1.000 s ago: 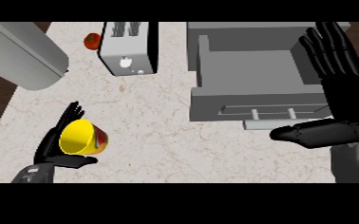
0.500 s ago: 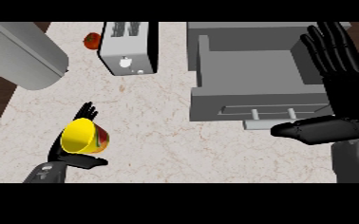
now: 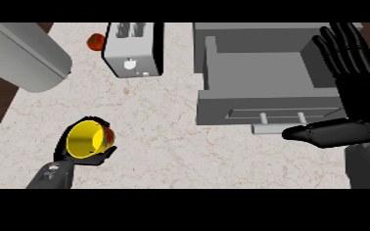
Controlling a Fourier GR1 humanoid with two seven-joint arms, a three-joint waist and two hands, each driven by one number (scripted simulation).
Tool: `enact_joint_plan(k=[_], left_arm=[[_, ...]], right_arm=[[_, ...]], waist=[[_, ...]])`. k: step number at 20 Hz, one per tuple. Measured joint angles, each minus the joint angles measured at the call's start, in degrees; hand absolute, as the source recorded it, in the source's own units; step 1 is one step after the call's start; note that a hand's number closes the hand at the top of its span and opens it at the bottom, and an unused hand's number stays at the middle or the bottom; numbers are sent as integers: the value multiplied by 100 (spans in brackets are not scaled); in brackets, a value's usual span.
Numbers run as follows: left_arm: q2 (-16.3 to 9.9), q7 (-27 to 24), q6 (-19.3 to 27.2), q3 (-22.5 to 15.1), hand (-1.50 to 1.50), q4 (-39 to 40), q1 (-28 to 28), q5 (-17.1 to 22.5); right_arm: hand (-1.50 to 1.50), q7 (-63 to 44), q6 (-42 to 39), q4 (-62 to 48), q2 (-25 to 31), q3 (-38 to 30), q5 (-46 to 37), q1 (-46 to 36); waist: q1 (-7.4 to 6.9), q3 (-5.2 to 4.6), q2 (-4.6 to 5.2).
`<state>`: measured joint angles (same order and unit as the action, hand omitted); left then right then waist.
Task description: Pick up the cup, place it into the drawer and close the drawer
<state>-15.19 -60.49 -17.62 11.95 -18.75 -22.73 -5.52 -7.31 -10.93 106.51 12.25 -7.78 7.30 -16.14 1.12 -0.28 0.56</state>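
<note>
The left hand [image 3: 81,149] curls around a glossy yellow cup [image 3: 88,138] with a red side, well left of the open grey drawer [image 3: 269,85], a boxy tray with a bar handle. The right hand [image 3: 347,73] stands flat, fingers straight, at the drawer's right side. A silver toaster [image 3: 133,49] rests on the pale marbled surface [image 3: 166,127] left of the drawer.

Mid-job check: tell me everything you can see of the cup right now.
The cup is yellow inside, with red showing on its outer wall at the right. It stands upright, its round open mouth seen from above, and it looks empty. The left hand curls round it from below, near the counter's lower left, well away from the open grey drawer.
</note>
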Motion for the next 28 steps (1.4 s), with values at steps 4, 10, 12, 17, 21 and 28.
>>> enact_joint_plan(k=[4,10,12,17,21,28], left_arm=[[93,-58,51,134,150,-156,-108,189],[418,-66,296,582,150,-351,-380,702],[587,-90,453,682,150,-380,-527,797],[754,111,629,623,150,-692,-952,832],[1024,501,833,412,150,-1380,-1265,825],[1392,1931,1286,-162,150,-2571,-2011,968]], right_arm=[[-150,93,9,-73,-40,31,-59,30],[-150,66,-58,-105,48,-135,110,3],[-150,40,-40,-158,61,-140,90,-63],[-150,0,2,27,-9,-42,7,84],[-150,51,24,-18,-3,-61,-66,122],[-150,143,-22,-98,65,-201,-25,168]], waist=[[-9,3,-6],[-11,10,-19],[-16,12,-19],[-42,21,-44],[-122,30,-79],[-142,35,-100]])
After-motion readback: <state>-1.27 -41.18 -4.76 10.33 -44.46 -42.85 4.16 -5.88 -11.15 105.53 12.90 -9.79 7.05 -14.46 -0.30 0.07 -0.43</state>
